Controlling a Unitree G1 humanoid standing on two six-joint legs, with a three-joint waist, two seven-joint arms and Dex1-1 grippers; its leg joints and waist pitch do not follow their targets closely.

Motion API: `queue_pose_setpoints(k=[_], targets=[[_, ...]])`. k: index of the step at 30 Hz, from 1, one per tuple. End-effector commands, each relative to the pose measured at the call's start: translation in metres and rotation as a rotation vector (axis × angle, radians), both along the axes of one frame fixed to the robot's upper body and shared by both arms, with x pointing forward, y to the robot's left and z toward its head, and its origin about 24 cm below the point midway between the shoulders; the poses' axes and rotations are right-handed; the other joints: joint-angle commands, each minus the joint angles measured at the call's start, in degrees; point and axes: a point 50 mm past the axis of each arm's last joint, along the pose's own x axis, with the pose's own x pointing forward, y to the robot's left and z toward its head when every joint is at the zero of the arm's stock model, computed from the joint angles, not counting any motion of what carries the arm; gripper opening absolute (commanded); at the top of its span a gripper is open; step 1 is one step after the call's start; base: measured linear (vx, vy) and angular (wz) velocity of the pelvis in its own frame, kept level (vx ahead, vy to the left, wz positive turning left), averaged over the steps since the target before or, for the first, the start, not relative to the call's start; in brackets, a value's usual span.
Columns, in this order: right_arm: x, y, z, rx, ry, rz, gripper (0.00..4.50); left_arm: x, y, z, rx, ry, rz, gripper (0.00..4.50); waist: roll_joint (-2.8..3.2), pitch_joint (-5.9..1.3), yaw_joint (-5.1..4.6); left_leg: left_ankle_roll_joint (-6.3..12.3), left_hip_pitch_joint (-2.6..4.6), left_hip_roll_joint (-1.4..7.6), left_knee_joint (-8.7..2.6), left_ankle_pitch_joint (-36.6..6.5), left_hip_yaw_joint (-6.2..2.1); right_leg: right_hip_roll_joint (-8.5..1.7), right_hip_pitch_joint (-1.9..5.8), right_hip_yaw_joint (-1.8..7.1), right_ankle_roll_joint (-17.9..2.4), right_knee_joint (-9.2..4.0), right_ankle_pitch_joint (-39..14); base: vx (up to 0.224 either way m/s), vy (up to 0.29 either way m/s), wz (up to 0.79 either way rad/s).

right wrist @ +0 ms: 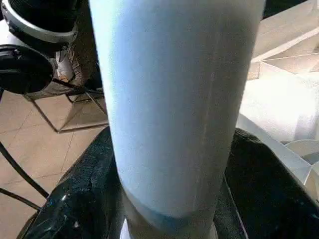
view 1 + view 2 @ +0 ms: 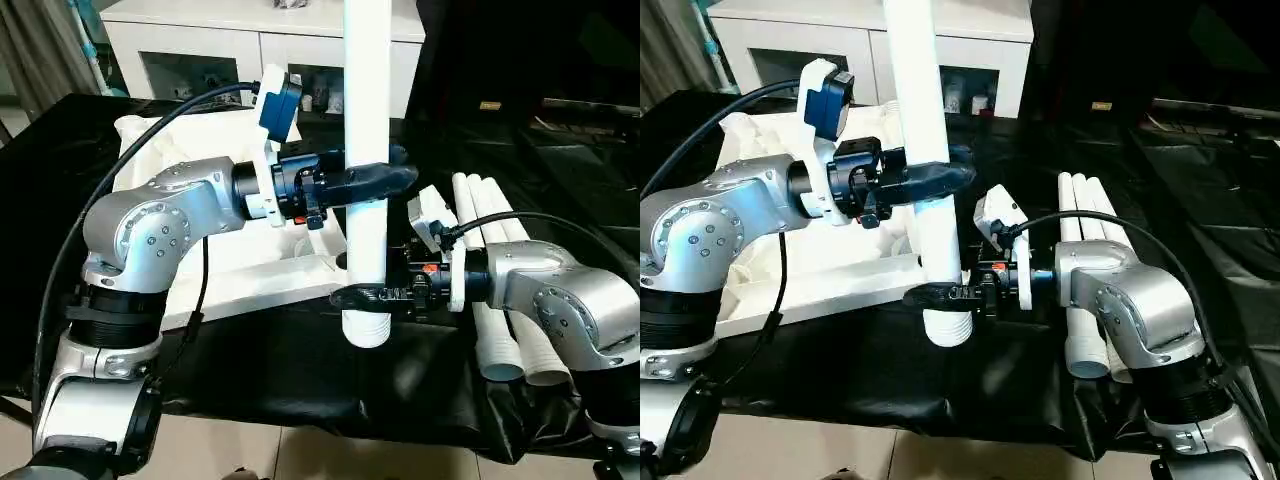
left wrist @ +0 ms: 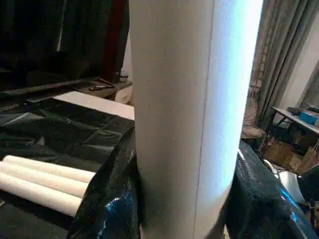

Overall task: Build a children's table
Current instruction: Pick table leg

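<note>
White leg [image 2: 367,120] upright, held off black-covered table [image 2: 300,380] by both claws. Left claw [image 2: 385,180] clamped round leg's middle, black fingers [image 3: 107,199] hugging either side. Right claw [image 2: 365,296] closed on same leg lower down, just above ribbed bottom end. Tabletop [image 2: 200,150] lies behind left arm, ribbed underside up. Three spare legs [image 2: 495,290] lie side by side on table beside right arm. White cabinet [image 2: 200,40] at back.
</note>
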Motion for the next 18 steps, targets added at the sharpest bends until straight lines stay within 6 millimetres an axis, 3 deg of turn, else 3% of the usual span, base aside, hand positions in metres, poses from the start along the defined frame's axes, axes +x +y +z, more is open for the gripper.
queue_pose_setpoints(k=[1,4,10,18], targets=[[-0.0005,0.0004,-0.0021,-0.005,0.011,0.004,3.08,-0.0023,-0.003,0.0036,0.013,-0.029,-0.02,1.77,-0.43,-4.24,0.3,2.91,-0.27,2.55,-3.52,0.9,-0.75,-4.3,4.07,2.94,-13.7,-3.65,-0.4,0.0,0.0,0.0],[-0.0006,0.0008,-0.0024,-0.004,0.013,0.005,3.08,-0.0027,-0.0032,0.0035,0.014,-0.03,-0.025,1.77,-0.51,-4.27,0.26,3.02,-0.3,2.54,-3.49,1.1,-0.73,-4.25,4.09,2.94,-14.0,-3.62,0.4,0.0,0.0,0.0],[-0.0014,0.0009,-0.004,0.002,0.025,0.006,2.43,-0.0022,-0.0035,0.0036,0.009,-0.027,-0.027,1.77,-0.36,-4.27,0.26,2.85,-0.27,2.56,-3.49,0.8,-0.75,-4.26,4.1,2.93,-14.1,-3.64,0.2,0.0,0.0,0.0],[-0.0021,0.0003,-0.0055,0.012,0.033,-0.003,1.91,-0.0003,-0.0033,0.0033,0.005,-0.018,-0.016,1.77,-0.34,-4.27,0.3,2.53,-0.25,2.53,-3.54,0.3,-0.77,-4.28,4.16,2.92,-14.0,-3.71,-0.1,0.0,0.0,0.0]])
